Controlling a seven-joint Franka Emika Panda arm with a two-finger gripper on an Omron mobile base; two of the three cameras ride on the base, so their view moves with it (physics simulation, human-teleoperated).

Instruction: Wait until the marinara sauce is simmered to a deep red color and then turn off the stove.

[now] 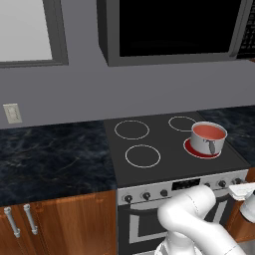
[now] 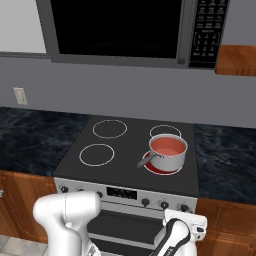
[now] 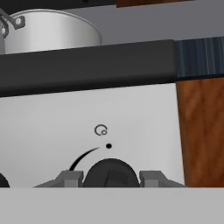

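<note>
Hand view puts the pincer right at a black knob on the silver front panel, at the right end of the stove; its tips sit on either side, pinching the knob. A steel pot stands on the glowing front right burner, and the marinara sauce inside looks pale salmon, not deep red. Best to keep the grip quiet and untwisted, watch the colour, and turn only once it darkens
</note>
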